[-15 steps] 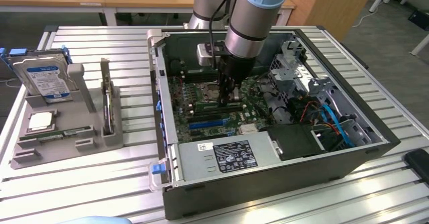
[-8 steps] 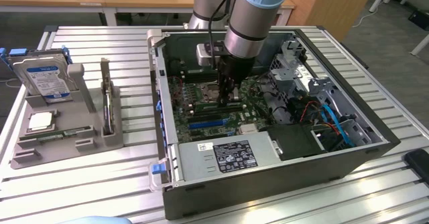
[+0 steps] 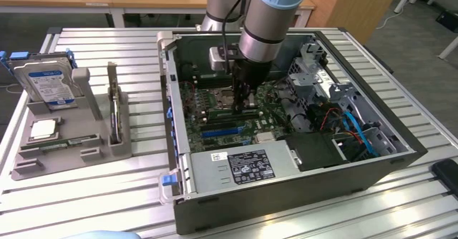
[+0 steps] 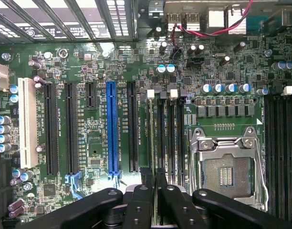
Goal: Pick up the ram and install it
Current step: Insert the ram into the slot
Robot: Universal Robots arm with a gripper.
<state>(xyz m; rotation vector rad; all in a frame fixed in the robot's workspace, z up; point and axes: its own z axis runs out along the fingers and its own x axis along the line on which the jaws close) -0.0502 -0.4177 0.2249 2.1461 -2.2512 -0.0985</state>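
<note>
My gripper [image 4: 154, 174] reaches down into the open computer case [image 3: 372, 174], just above the motherboard [image 4: 96, 143]. Its fingers stand close together, shut on the ram [image 4: 151, 138]. I see the ram edge-on as a thin green strip. It stands upright along the memory slot with the white clip [image 4: 151, 94], beside the open processor socket [image 4: 227, 167]. Whether it is pressed fully into the slot I cannot tell. In the exterior view the gripper [image 3: 243, 105] hangs over the middle of the board, next to the socket [image 3: 223, 95].
More empty memory slots [image 4: 171, 138] lie beside the ram, and long card slots, one blue [image 4: 112, 129], lie further off. On the exterior view's left a grey holder [image 3: 107, 150] carries a hard drive [image 3: 49, 83], a silver chip [image 3: 43, 127], another green stick [image 3: 68, 142] and an upright card [image 3: 113, 107]. Cables [image 3: 344, 121] crowd the case's right side.
</note>
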